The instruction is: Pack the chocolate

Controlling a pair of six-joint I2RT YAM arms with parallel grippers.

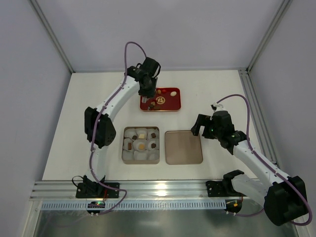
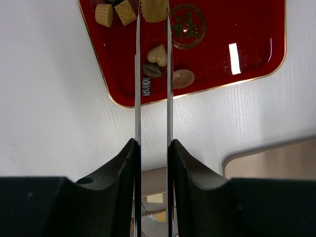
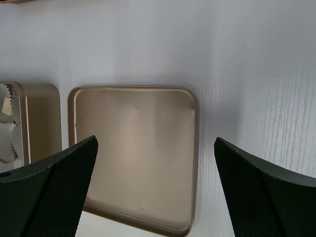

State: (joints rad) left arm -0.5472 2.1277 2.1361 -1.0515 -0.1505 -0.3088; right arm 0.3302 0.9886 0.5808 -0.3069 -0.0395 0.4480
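Several chocolates lie on the red tray [image 1: 170,103]: tan cubes [image 2: 126,12], a cream heart [image 2: 158,54], a dark piece [image 2: 152,70] and a brown oval [image 2: 183,78]. My left gripper [image 2: 154,4] hangs over the tray's left part, its long thin blades close together on a tan chocolate [image 2: 154,11] that fills the gap between them. In the top view that gripper [image 1: 149,100] points down at the tray. The gold tin [image 1: 123,148] holds white paper cups, several with chocolates in them. My right gripper [image 3: 155,140] stands wide open above the lid [image 3: 133,148], holding nothing.
The gold lid [image 1: 183,146] lies flat just right of the tin, inner side up. The tin's wall [image 3: 42,118] shows at the left of the right wrist view. White walls close the table at the back and both sides; a metal rail [image 1: 163,187] runs along the near edge.
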